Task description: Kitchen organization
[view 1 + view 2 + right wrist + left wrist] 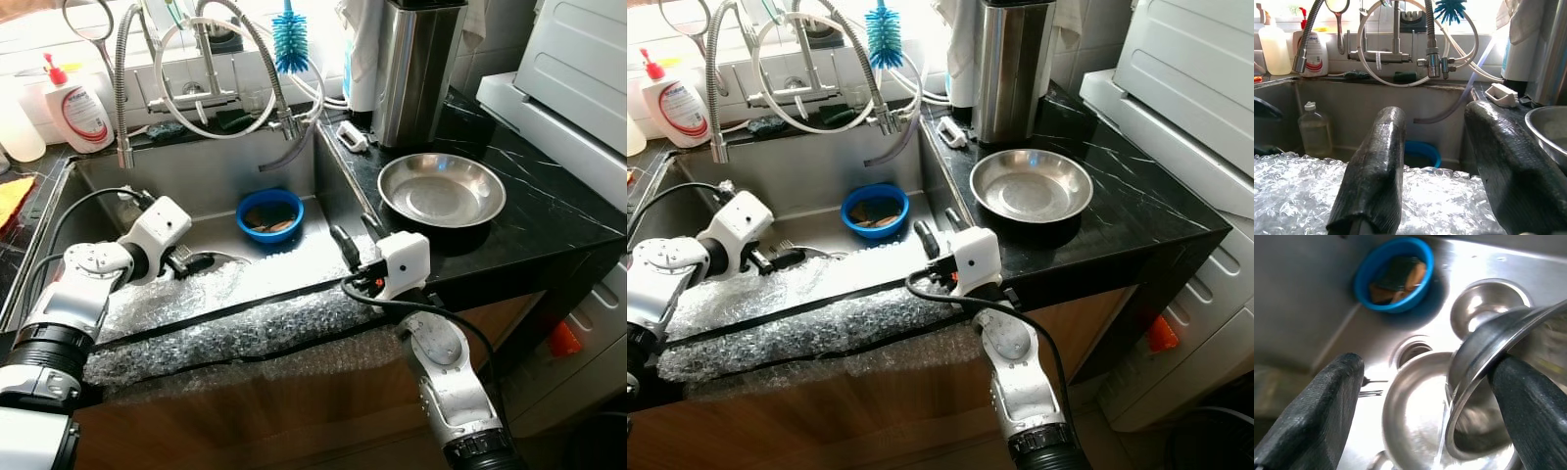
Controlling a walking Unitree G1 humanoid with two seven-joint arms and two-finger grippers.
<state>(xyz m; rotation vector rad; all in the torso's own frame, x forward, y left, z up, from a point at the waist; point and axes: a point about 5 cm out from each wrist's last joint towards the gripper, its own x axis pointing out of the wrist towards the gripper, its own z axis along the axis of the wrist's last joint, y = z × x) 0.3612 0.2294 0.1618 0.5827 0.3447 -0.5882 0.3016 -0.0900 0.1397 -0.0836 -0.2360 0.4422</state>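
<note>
My left gripper (pixel 196 262) reaches down into the steel sink (pixel 211 171), open. In the left wrist view a tilted steel bowl's rim (pixel 1484 357) rests against one finger (pixel 1528 406), above another steel bowl (pixel 1415 421) on the sink floor. Further back in the sink is a blue bowl (pixel 269 213) holding brown and dark pieces. My right gripper (pixel 355 238) hovers open with nothing in it over the sink's front right corner. Beyond it, a wide steel bowl (pixel 441 189) sits on the black counter (pixel 549 220).
Bubble wrap (pixel 245 328) covers the sink's front edge. A faucet with looped hoses (pixel 211 88), a blue brush (pixel 290 39) and a soap bottle (pixel 76 110) line the back. A steel canister (pixel 416 69) and a white appliance (pixel 578 78) stand at the right.
</note>
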